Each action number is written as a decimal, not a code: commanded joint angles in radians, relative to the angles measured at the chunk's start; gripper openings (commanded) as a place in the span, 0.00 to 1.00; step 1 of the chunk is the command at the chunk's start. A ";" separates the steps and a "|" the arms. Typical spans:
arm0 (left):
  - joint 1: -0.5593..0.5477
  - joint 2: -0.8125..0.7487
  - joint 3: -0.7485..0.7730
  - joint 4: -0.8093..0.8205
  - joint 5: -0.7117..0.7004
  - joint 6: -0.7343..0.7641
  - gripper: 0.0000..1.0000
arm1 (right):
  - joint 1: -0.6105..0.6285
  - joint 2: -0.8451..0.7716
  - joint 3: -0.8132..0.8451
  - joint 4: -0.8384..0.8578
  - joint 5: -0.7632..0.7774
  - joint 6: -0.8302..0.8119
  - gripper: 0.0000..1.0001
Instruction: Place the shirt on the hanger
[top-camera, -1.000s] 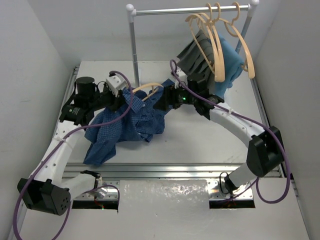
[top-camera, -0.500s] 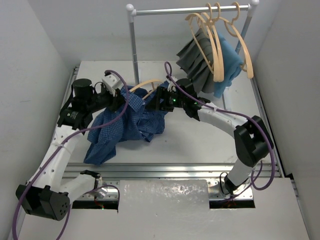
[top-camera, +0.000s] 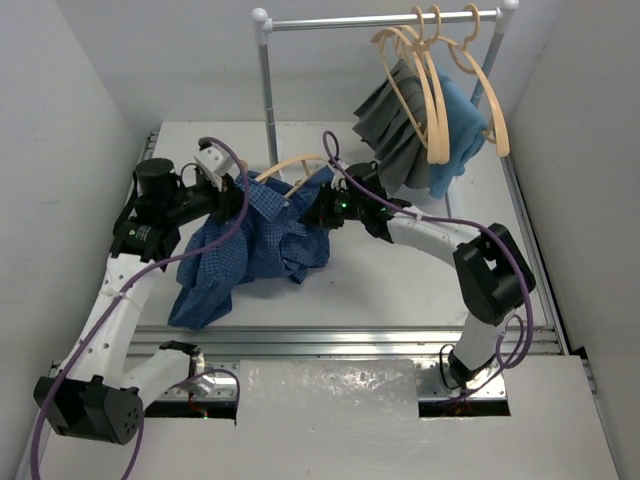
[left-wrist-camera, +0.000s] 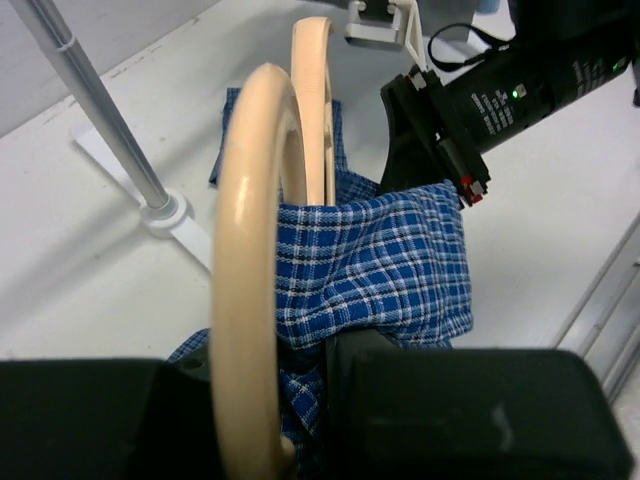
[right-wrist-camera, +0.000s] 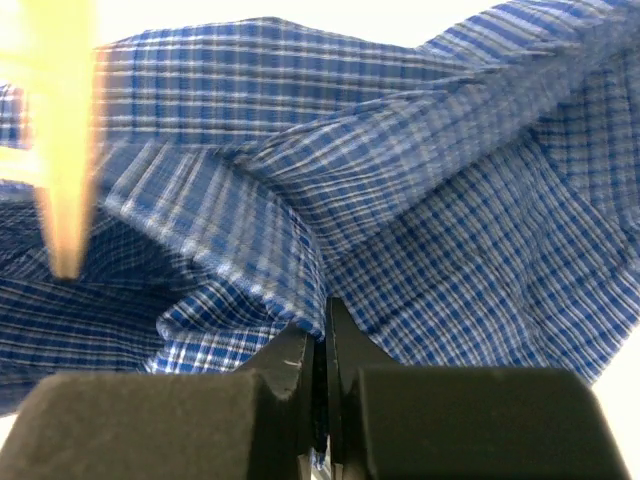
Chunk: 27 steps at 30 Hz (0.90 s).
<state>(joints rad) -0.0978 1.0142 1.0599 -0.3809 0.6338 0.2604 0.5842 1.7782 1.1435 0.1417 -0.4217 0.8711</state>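
The shirt (top-camera: 250, 255), soft cotton in a fine blue-and-white check, lies in a rumpled heap on the pale counter (top-camera: 400, 290), in front of the metal upright post (top-camera: 268, 110) of the clothes rail and a little to its left. Its upper part is lifted off the counter, while a loose tail trails away from the post towards the near edge.

The hanger (top-camera: 290, 166), smooth pale wood bent in a broad curve, sits just in front of the post's foot. One rounded arm arches clear of the cloth. The checked fabric is draped over the other side, where it bunches in folds.

The left end effector (left-wrist-camera: 272, 400), matte black and blocky, is pressed together on the hanger's neck, with a strip of shirt caught beside the wood. The right end effector (right-wrist-camera: 318, 350) is on the other side of the heap, to the right of the post. Its two flat black fingers are nearly touching and pinch a creased fold of the shirt.

To the right of the post, three more curved wooden hangers (top-camera: 430, 90) hang from the rail. With them hang a pleated dark grey cloth (top-camera: 390, 125) and a plain teal-blue cloth (top-camera: 462, 125).
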 joint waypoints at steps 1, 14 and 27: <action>0.122 -0.029 0.038 0.082 0.169 -0.061 0.00 | -0.039 -0.077 -0.033 -0.072 0.073 0.003 0.00; 0.181 0.107 0.230 -0.671 0.538 0.711 0.00 | -0.164 -0.218 -0.030 -0.323 0.190 -0.087 0.00; 0.210 0.110 0.210 -0.460 0.659 0.402 0.00 | -0.248 -0.246 -0.079 -0.318 0.077 -0.100 0.00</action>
<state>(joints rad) 0.0635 1.1667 1.2564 -0.9672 1.1217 0.8925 0.4324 1.5429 1.0904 -0.1555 -0.4595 0.7685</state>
